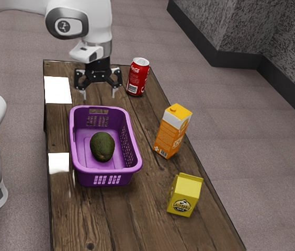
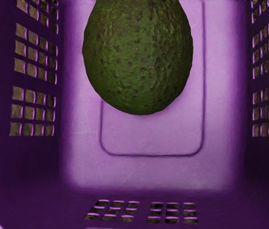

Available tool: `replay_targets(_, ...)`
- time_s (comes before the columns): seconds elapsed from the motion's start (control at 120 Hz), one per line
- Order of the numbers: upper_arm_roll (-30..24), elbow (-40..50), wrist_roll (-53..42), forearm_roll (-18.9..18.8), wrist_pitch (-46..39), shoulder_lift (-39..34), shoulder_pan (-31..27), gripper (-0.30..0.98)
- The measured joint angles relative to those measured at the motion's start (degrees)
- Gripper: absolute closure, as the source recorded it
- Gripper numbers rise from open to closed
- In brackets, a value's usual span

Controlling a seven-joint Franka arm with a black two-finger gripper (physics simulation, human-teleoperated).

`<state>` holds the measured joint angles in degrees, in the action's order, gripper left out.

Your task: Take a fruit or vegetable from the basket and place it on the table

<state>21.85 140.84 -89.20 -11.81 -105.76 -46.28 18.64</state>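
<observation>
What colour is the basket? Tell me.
The basket is purple, best shown in the exterior view.

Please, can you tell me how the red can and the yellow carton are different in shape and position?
The red cylindrical soda can is round with a pale top, while the small yellow box-shaped milk carton has flat sides and a ridged top. The can stands near the gripper; the carton stands far from it, beyond the orange juice carton. Both stand upright on the table, outside the basket.

Red can (image 1: pixel 138 78), orange carton (image 1: pixel 171 133), yellow carton (image 1: pixel 184 195)
</observation>
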Motion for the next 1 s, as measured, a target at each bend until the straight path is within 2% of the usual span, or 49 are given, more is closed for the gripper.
replay_targets(0.25,-0.21,0.42,1.76,1.25,-0.92,-0.06,1.81,0.0)
replay_targets(0.583,-0.26,1.9,12.11,2.64,0.92,-0.28,3.82,0.0)
replay_targets(0.808,-0.65,2.18,17.54,2.74,1.56,-0.55,7.5,0.0)
replay_targets(1.0,-1.77,2.12,21.3,2.54,1.57,-0.34,13.46,0.0)
